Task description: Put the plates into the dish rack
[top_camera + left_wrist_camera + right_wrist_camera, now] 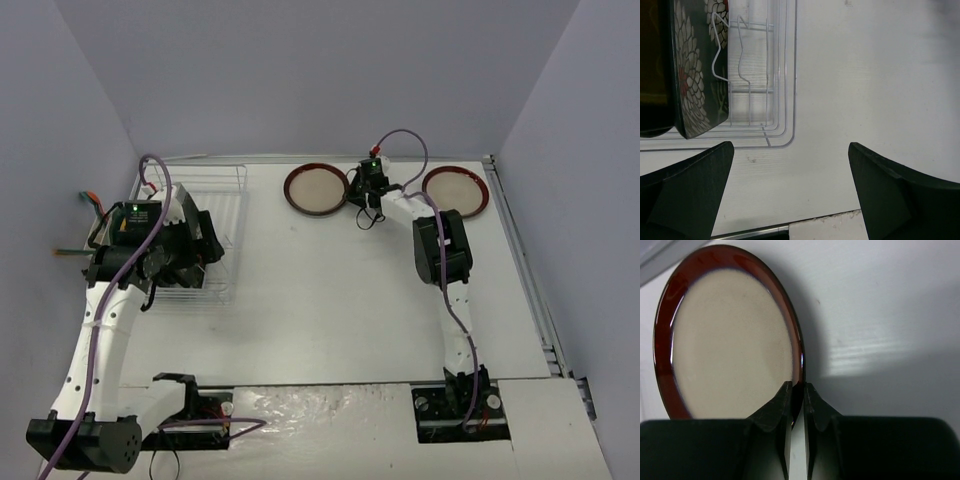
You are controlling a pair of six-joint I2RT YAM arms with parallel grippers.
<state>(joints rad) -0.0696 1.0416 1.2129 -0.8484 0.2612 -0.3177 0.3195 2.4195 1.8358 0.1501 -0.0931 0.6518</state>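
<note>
— Two at least already standing in the dish rack (228,200), going by the left wrist view: square black floral plate (695,75) upright among the wires, darker plate (652,60) right beside it. Cannot count more from above; hidden under the left arm (150,250).

— And left to load?

— Two round red-rimmed ones, flat on the table (330,300) along its far edge. Near plate (316,189) just right of the rack; far plate (455,192) well apart, toward the right wall.

— Hands?

— Right gripper (798,390) pinched shut on the near plate's rim; not yet lifted, by the look. Left gripper (790,185) spread wide, holding nothing, hovering over the rack.

— In the way?

— Only that left arm, parked over the rack. Probably has to clear off before delivery.
</note>
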